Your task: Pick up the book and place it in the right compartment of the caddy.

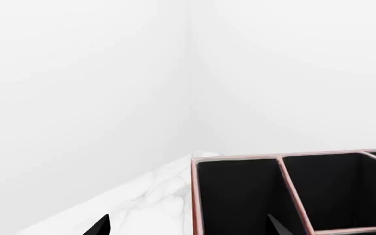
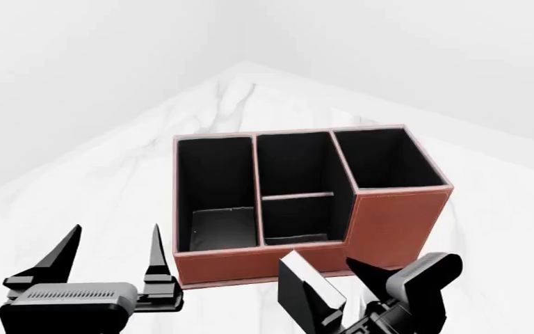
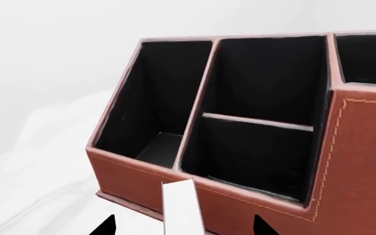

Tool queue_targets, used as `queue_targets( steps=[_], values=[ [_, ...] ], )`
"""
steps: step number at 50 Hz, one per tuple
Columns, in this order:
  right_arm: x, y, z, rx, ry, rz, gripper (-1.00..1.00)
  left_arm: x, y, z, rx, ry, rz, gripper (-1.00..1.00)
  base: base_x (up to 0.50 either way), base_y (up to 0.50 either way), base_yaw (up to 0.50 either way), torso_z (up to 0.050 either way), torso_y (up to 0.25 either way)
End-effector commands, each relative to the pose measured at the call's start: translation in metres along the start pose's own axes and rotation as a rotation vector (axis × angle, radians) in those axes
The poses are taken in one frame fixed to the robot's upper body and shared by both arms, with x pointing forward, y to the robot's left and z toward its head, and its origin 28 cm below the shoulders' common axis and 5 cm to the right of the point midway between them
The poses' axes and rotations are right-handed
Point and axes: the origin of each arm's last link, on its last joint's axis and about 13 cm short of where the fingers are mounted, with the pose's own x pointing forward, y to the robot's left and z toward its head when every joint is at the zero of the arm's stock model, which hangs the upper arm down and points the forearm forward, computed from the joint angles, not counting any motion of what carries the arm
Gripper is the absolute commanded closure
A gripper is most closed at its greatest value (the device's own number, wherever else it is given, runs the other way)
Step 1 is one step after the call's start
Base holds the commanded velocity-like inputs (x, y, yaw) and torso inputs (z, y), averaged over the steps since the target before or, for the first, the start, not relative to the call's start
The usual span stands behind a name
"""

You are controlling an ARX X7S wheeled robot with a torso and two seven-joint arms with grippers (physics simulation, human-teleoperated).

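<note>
Right gripper (image 2: 341,292) open around book (image 2: 306,289) just before caddy (image 2: 397,223), left gripper (image 2: 114,254) spread and empty; we risk clipping the tall front wall entering right compartment (image 2: 388,156) if carried low.

white marble tabletop (image 2: 109,174) (grey-veined), white walls (image 1: 83,73)

White marble tabletop (image 2: 109,174), 2 plain white walls (image 1: 77,73) meeting at a corner
</note>
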Motion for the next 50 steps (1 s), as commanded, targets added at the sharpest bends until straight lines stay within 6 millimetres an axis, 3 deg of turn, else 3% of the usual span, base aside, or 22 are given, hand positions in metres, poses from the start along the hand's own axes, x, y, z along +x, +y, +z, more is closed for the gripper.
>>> queue_targets(
  steps=[1, 50],
  values=[
    [0.001, -0.003, -0.004, 0.004, 0.004, -0.017, -1.00, 0.000, 0.000, 0.000, -0.001, -0.001, -0.002, -1.00, 0.00, 0.00, 0.00, 0.000, 0.000],
    [0.007, -0.007, -0.030, 0.023, 0.064, -0.038, -1.00, 0.000, -0.001, -0.001, 0.000, 0.005, -0.002, -1.00, 0.00, 0.00, 0.00, 0.000, 0.000]
  ],
)
